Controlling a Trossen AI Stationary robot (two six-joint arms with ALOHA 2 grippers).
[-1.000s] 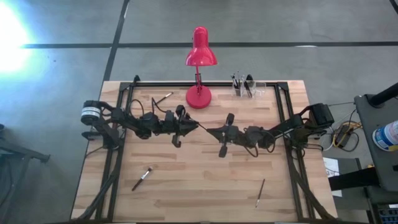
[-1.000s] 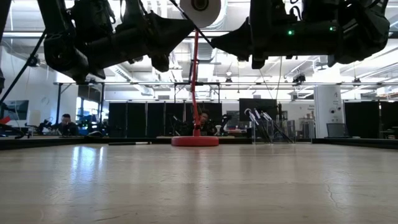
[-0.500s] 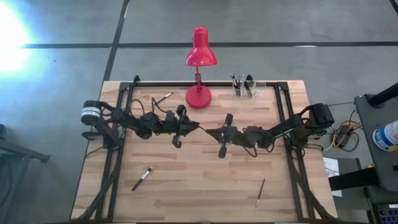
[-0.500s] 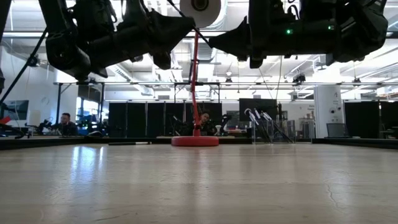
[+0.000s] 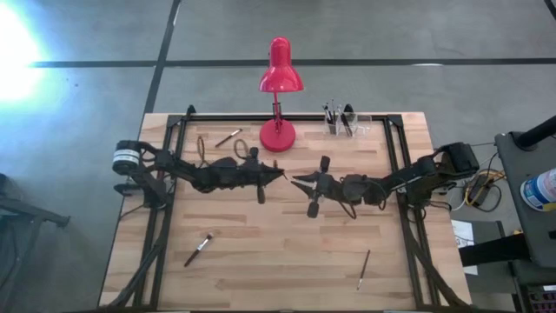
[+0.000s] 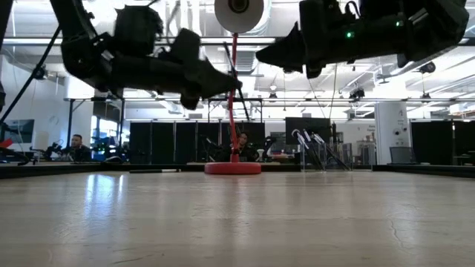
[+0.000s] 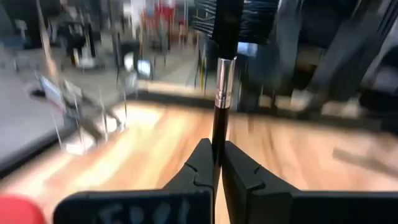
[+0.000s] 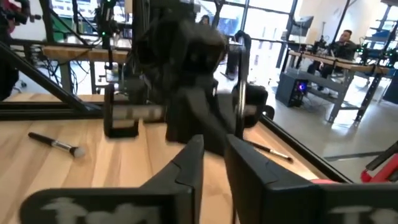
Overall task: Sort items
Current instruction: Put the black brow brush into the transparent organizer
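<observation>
Red lamp (image 5: 280,76); pale striped wooden table (image 5: 287,252); black arms; black-handled, silver-ferruled brush (image 7: 221,93); grey floor (image 5: 104,104) with dark lines.

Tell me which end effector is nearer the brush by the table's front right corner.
Right. The right end effector hangs mid-table, up-left of that brush; the left end effector is farther left, gripping another brush.

Two arms meet tip to tip above mid-table, left gripper (image 5: 280,175) facing right gripper (image 5: 295,181). The lamp (image 5: 279,132) stands behind them, a holder (image 5: 346,123) to its right. Brushes lie left of the lamp (image 5: 228,137), front left (image 5: 198,249) and front right (image 5: 363,269).
</observation>
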